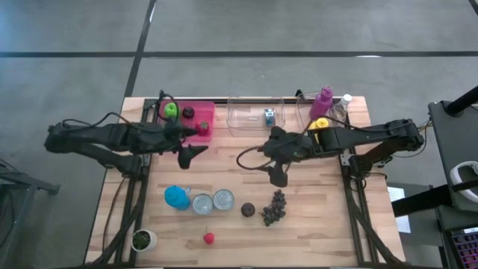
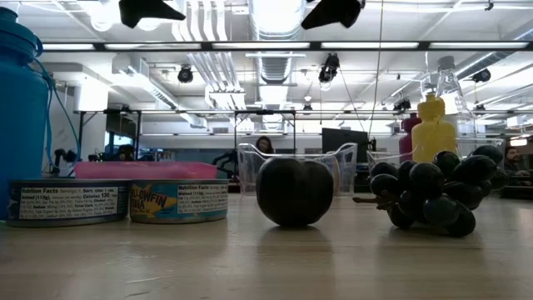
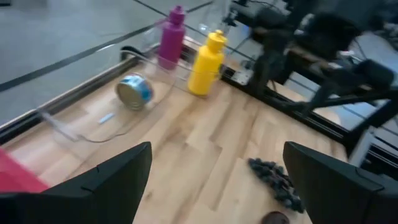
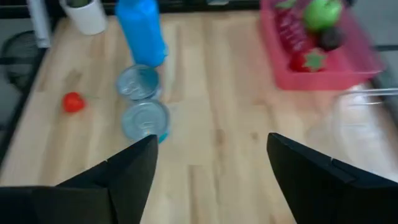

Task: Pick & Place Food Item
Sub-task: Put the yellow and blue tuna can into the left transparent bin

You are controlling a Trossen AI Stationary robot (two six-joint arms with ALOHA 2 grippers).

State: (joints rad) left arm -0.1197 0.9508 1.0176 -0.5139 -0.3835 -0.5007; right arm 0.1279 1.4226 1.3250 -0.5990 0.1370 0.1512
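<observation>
The pink rectangular plastic bin at the table's far edge serves as landmark; it holds a green apple, a dark round fruit and a red strawberry. Just in front of the bin, the left gripper hangs above bare wood, jaws spread and empty (its wrist view shows both fingers wide apart). Well to the bin's right, in front of the clear plastic tray with a small tin inside, the right gripper hangs with jaws also released, holding nothing. Below it lie a bunch of dark grapes and a dark plum. Nearer the front edge sit two silver tins, a blue plastic bottle and a small red tomato.
</observation>
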